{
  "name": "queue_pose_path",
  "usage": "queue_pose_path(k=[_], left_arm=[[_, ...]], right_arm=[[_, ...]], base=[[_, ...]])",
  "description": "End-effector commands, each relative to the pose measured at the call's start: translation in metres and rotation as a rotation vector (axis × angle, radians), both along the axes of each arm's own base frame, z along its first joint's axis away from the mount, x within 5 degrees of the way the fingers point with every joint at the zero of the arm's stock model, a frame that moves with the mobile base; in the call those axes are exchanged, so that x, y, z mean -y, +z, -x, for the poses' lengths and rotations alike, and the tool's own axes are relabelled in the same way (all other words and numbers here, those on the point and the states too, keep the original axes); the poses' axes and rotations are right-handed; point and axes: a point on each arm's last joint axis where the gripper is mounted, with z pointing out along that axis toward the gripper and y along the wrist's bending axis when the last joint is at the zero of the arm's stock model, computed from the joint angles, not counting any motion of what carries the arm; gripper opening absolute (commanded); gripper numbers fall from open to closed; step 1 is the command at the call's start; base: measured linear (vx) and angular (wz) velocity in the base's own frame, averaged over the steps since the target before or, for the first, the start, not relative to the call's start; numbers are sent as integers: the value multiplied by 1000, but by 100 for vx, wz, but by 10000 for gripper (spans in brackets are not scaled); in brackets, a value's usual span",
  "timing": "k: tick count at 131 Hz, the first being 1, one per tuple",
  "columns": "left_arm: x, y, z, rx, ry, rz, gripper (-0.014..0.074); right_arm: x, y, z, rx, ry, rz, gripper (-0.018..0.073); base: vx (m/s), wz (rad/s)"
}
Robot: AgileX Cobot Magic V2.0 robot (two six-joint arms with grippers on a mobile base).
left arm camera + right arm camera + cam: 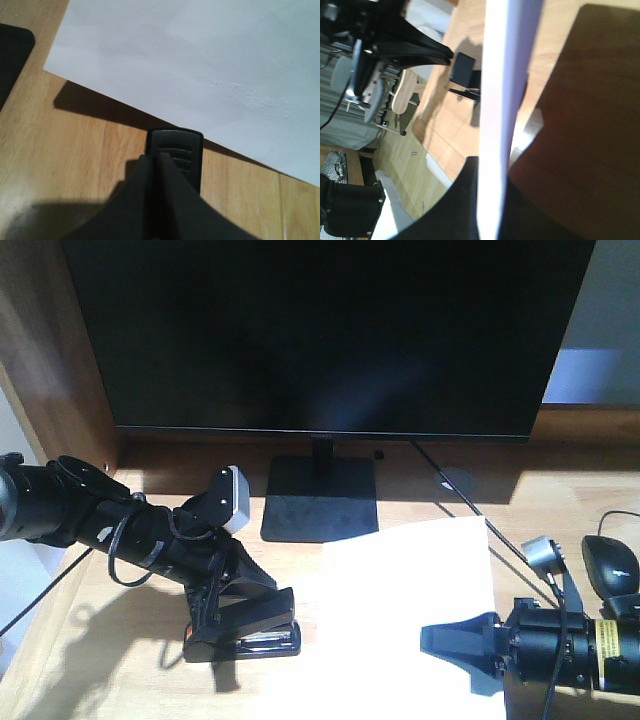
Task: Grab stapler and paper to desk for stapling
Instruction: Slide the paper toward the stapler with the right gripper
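Front view: the left tool (255, 600) is pinching the black stapler (245, 643) low over the pale wooden counter (120, 670), just left of the white paper (410, 610). The right tool (440, 640) is clamped on the paper's near right part. A monitor (330, 330) stands behind and a mouse (610, 560) lies at the right.

Left wrist view: the tool's fingers (145, 200) are pressed onto the stapler (182, 145); the paper (200, 65) casts a dark shadow on the counter (60, 165).

Right wrist view: the paper (505, 60) appears edge-on, nipped in the right tool (490, 172); the stapler (462, 67) is beyond.
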Motion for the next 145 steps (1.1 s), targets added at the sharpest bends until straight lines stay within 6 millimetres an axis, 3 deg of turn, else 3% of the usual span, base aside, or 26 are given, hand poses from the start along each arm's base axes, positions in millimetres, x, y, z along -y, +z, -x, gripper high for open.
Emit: queue_pose_path(k=[1, 21, 68, 109, 145], left_arm=[[6, 22, 0, 31, 2, 71, -6], [6, 22, 0, 31, 2, 71, -6], [6, 22, 0, 31, 2, 71, -6], [6, 22, 0, 31, 2, 71, -6], [6, 22, 0, 31, 2, 71, -6]], right_arm=[[-2, 17, -8, 97, 7, -84, 0], [-4, 20, -14, 108, 13, -81, 0], [-38, 13, -38, 65, 12, -53, 0], [-37, -14, -45, -18, -31, -21, 0], [-36, -26, -54, -72, -147, -95, 0]], base=[[0, 0], [0, 0], [0, 0], [0, 0], [0, 0]])
